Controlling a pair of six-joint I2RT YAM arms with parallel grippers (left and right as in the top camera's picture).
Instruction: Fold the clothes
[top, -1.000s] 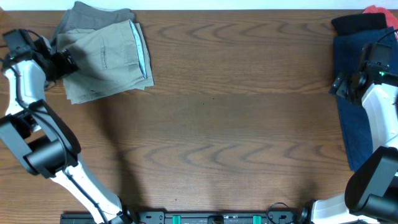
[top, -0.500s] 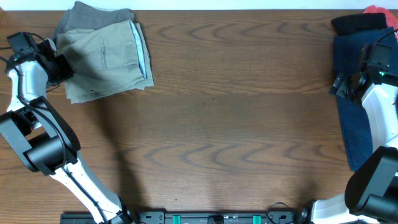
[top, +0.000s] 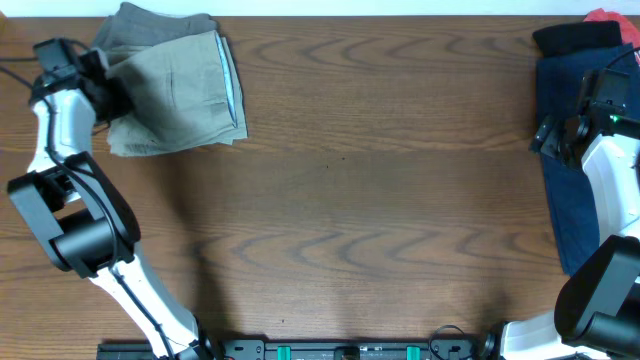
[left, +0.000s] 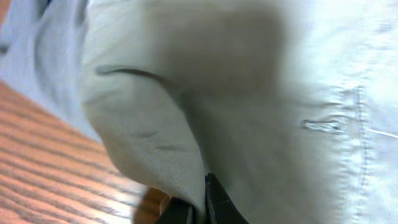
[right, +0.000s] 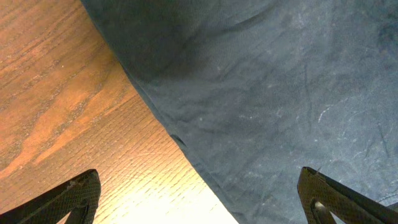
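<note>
The left gripper (left: 196, 208) is being held pressed together on a fold at the left edge of the khaki shorts (top: 175, 90). In the left wrist view the cloth is being pinched between the dark fingertips and lifted slightly off the wood. The shorts are lying at the far left corner of the table (top: 380, 200), already doubled over, with the pale blue waistband (top: 232, 85) being shown along the right edge. They are being rested partly on a grey-olive garment (top: 150, 25), which is also looking folded and is showing behind them at the table's edge.

The right gripper (right: 199, 199) is being held spread wide, with nothing between its fingers, low over the inner edge of a navy garment (top: 570, 190). Contact with the cloth cannot be told.

Progress is being judged as partial. Two garments at the left are being treated as folded or nearly so; the khaki pair is apparently being straightened or placed on the stack. The navy garment is lying spread and unfolded along the right side. A black garment (top: 575, 38) and a red garment (top: 605, 15) are bunched at the far right corner and are being counted as outstanding.

No obstruction is being noted between the two groups. The overlap of navy, black and red cloth is being flagged, as a grasp there could drag a neighbouring piece.
</note>
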